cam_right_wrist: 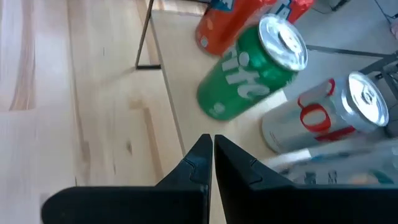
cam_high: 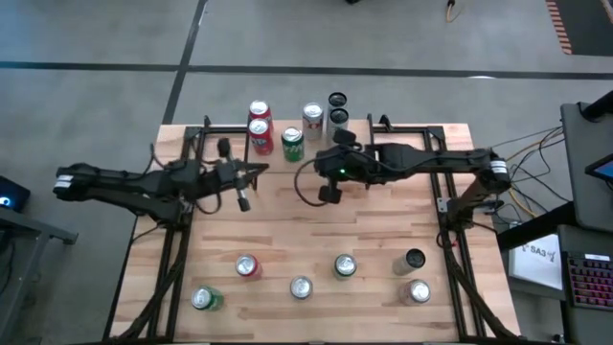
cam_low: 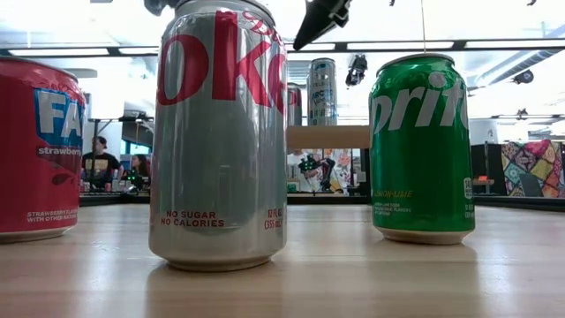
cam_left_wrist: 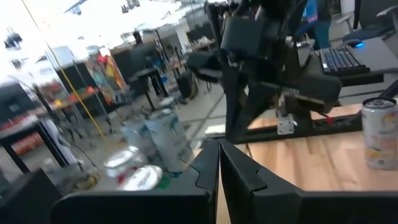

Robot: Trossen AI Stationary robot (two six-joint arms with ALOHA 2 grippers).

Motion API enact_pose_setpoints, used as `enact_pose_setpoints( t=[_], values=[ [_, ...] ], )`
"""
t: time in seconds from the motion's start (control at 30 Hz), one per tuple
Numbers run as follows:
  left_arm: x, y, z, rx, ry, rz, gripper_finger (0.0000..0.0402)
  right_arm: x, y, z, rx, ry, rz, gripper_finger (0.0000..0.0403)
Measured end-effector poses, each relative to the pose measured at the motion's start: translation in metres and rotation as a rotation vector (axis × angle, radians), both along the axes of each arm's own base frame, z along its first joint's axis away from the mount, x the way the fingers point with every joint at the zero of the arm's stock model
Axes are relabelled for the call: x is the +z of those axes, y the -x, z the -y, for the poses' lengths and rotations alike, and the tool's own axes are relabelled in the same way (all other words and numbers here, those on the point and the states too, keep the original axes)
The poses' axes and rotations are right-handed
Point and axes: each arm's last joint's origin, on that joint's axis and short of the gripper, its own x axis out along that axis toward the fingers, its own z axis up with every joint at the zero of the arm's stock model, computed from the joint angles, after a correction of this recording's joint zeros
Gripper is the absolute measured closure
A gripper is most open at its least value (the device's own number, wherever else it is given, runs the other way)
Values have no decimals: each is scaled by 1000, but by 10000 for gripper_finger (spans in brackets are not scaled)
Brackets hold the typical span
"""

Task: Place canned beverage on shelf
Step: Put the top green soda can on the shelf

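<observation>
The table [cam_high: 316, 240] is pale butcher-block wood, set on a grey concrete floor [cam_high: 96, 38] crossed by dark seams. Along the table's upper edge in the high view sits the shelf [cam_right_wrist: 205, 143], a light-wood board on thin black legs. Cans stand on it: two red ones at upper centre, a green Sprite can [cam_high: 292, 144], a silver Diet Coke can [cam_high: 312, 119], and two black-topped silver cans [cam_high: 337, 108] just right of those. Six more cans are scattered along the lower part of the frame, among them a red-topped can [cam_high: 248, 266] and a green can [cam_high: 206, 300] at lower left.

The left gripper [cam_high: 243, 202] hangs left of centre, fingers pressed together and empty. The right gripper [cam_high: 329, 193] hovers at centre, just below the shelf cans, likewise closed on nothing.

From table height, the room behind shows bright ceiling strip lights [cam_low: 388, 44], workbenches, and a seated person [cam_low: 99, 162] at far left.
</observation>
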Motion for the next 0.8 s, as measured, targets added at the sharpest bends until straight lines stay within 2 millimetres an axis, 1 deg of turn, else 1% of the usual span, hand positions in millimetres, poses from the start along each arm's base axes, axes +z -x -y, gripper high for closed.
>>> enact_pose_setpoints(
  t=[0.23,0.4,0.47,0.6,0.8],
  values=[
    [-21,-36,2,9,129,-68,402,-3,32,-3,20,13,83,394],
    [-38,-56,0,131,213,-91,402,-7,54,-3,23,30,164,394],
    [-44,-63,-1,191,227,-106,402,-9,60,-3,30,41,192,394],
    [-50,-80,-2,272,227,-120,402,-12,68,-3,39,52,200,394],
    [-56,-105,-4,426,165,-171,402,-17,72,-3,52,70,176,394]
  ],
)
